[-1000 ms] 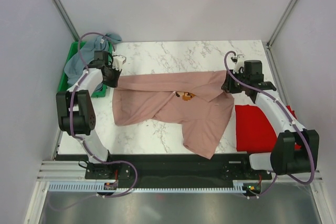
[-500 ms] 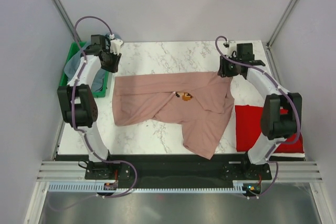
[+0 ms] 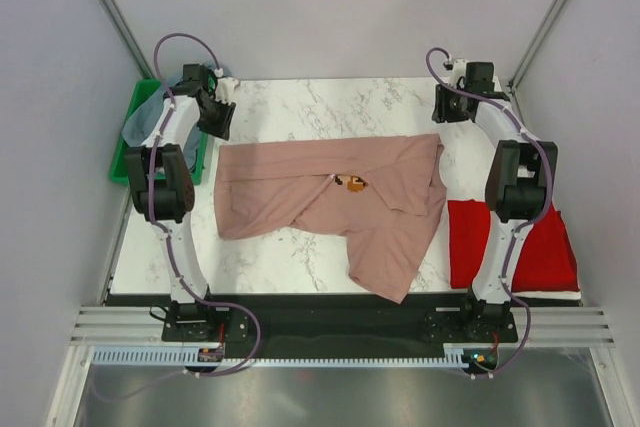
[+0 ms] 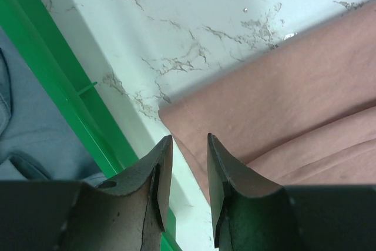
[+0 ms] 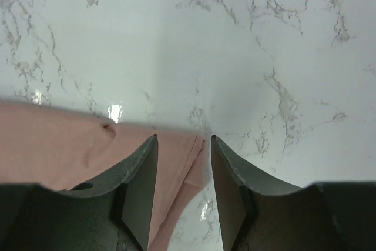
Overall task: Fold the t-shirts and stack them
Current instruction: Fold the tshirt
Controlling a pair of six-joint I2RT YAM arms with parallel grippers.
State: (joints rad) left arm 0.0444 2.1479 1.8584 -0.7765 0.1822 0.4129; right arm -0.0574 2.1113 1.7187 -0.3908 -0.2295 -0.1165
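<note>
Above the table (image 3: 330,107), in the top view, we find the dusty-pink shirt (image 3: 330,207) spread across the middle, its far edge nearly straight and one part doubled over toward the near edge. The left gripper (image 3: 218,117) and right gripper (image 3: 447,107) stand just beyond its two far corners, holding nothing. We judge the shirt is laid out this way for folding. The red shirt (image 3: 510,242) lies as a flat rectangle at the right near edge, touching the pink one; we take it as the base of the stack. The grey-blue shirt (image 3: 140,119) sits bunched in the green bin (image 3: 118,162), apparently waiting its turn. The small print (image 3: 350,183) on the pink shirt shows no readable letters.

At the left wrist, the left gripper (image 4: 189,139) has its jaws narrowly parted with nothing between them, above the pink shirt's corner (image 4: 282,98). The bin wall (image 4: 64,92) and grey-blue cloth (image 4: 29,127) lie beside it.

At the right wrist, the right gripper (image 5: 183,138) shows a similar narrow, empty gap over the shirt's edge (image 5: 59,139) on bare marble (image 5: 235,39). We found no brand, label or writing.
</note>
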